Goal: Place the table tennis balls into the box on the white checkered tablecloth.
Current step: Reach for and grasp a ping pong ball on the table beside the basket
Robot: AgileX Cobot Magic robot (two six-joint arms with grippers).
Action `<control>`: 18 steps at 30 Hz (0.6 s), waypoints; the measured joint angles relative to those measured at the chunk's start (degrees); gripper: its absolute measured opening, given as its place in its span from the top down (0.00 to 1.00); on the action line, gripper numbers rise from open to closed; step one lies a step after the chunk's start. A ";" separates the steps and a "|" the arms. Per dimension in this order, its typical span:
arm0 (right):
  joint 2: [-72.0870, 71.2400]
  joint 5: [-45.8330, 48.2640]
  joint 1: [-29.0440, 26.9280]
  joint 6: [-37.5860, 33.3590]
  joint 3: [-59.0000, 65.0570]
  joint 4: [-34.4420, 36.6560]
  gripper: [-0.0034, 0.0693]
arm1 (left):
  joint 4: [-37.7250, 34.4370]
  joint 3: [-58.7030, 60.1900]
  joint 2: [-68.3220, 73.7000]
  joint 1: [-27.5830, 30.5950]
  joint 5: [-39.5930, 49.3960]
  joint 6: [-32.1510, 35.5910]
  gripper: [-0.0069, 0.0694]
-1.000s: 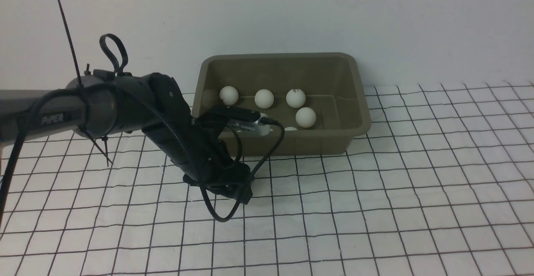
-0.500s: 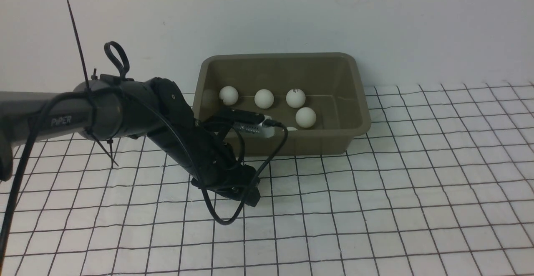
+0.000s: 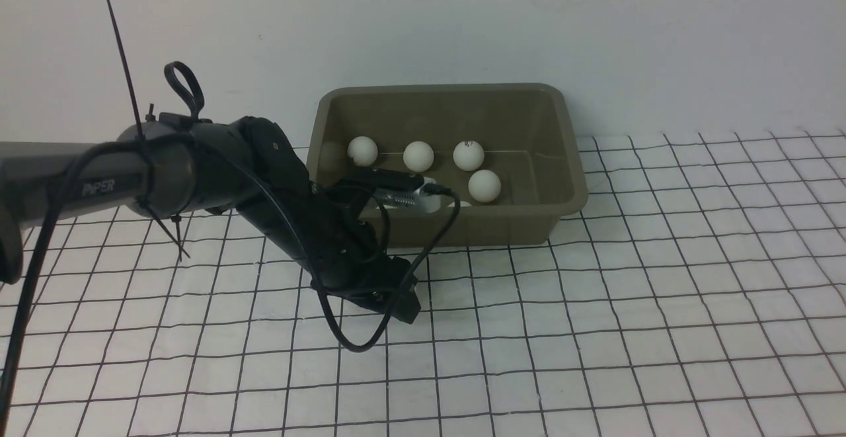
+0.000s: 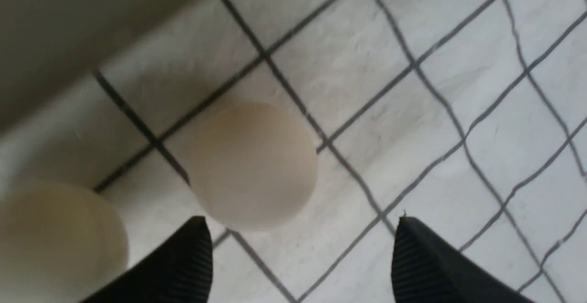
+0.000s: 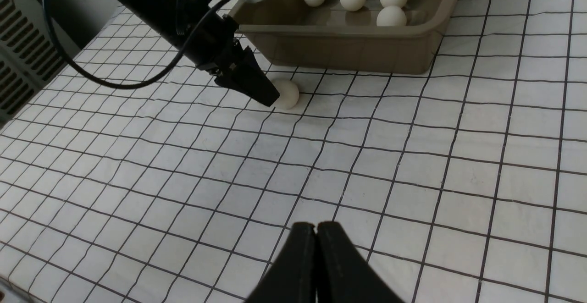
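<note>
Left wrist view shows left fingers (image 4: pixel 183 261) spread wide before a ball (image 4: pixel 252 165); right fingers (image 5: pixel 298 261) pressed together.

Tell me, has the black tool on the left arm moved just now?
Yes. The left tool has crept rightward along the box's near wall, low over the tablecloth.

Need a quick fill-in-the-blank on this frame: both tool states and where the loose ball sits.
1. The left tool is ____, its tips close to a ball on the tablecloth.
2. The right tool is ____ and holds nothing.
3. That ball lies ____ the box, near its front wall.

Missing words: open; shut; outside.
</note>
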 joint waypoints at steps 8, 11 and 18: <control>0.00 0.00 0.00 0.00 0.00 0.00 0.98 | 1.03 -3.26 0.00 0.00 -0.53 0.04 0.29; 0.00 0.00 0.00 0.00 0.00 0.00 0.98 | 1.92 -3.52 0.00 0.00 -1.09 0.12 0.29; 0.00 -0.44 0.00 0.00 0.00 0.00 0.98 | 2.67 -3.52 0.30 -0.83 -0.63 6.21 0.29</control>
